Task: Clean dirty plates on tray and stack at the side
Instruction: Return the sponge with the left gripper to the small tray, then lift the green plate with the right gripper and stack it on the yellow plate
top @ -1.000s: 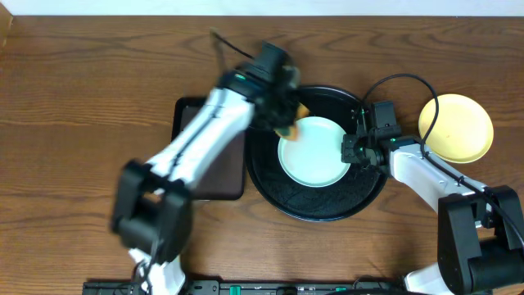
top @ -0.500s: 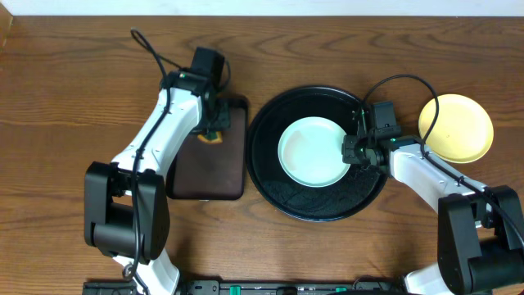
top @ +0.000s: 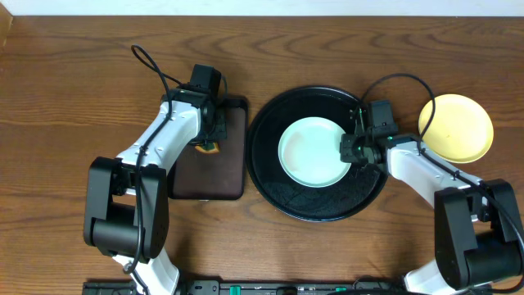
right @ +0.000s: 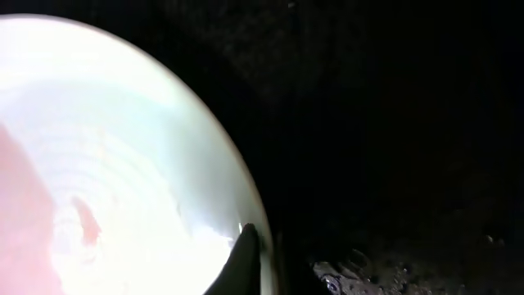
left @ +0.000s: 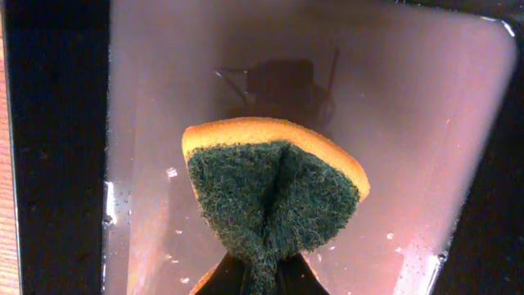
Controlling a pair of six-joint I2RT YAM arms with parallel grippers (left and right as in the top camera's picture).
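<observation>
A pale mint plate lies in the round black tray; it also shows in the right wrist view. My right gripper is shut on the plate's right rim, one finger on top. A pale yellow plate lies on the table to the right of the tray. My left gripper is shut on a sponge, green scouring side up with an orange edge, held over the rectangular brown tray. Only two plates are in view.
The rectangular brown tray looks wet, with droplets on its floor. Cables run from both arms over the table. The wooden table's far edge meets a white wall at the top.
My left arm swung left from the mint plate to the brown tray, carrying the sponge, then lowered slightly. The right gripper has stayed on the plate's rim.
</observation>
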